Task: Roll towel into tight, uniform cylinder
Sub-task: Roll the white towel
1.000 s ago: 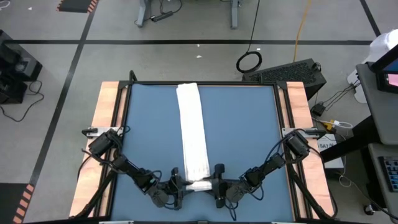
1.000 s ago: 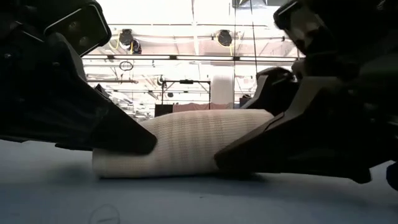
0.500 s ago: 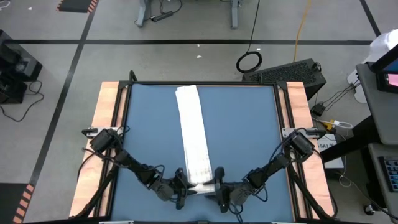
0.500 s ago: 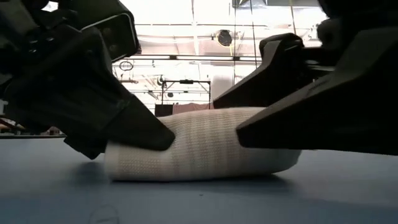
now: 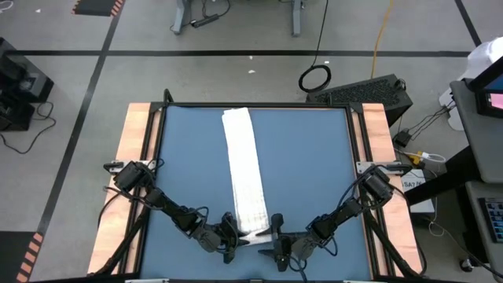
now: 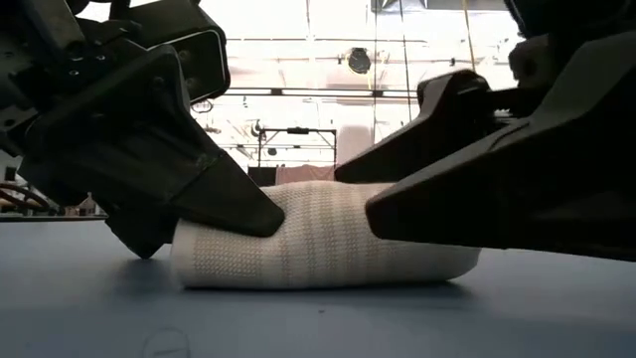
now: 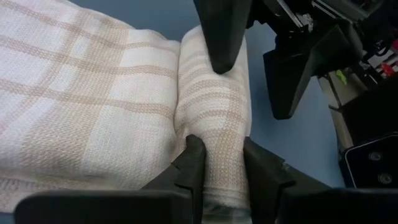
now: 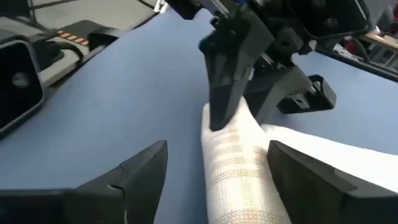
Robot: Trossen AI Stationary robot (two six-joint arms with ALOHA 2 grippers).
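Towel [image 5: 245, 179]: white, faint thin grid lines; lines read beige-tan in left wrist view, crossing as plaid over fine weave.
Table [image 5: 306, 173]: flat blue top; light wood strips [image 5: 135, 157] flanking it on both sides.
Grippers at towel's rolled end: left gripper [image 7: 216, 163] black, right gripper [image 8: 214, 167] black.
Floor [image 5: 236, 71] beyond table: grey, crossed by black tape lines.
Cable [image 5: 381, 35] beyond table: yellow.
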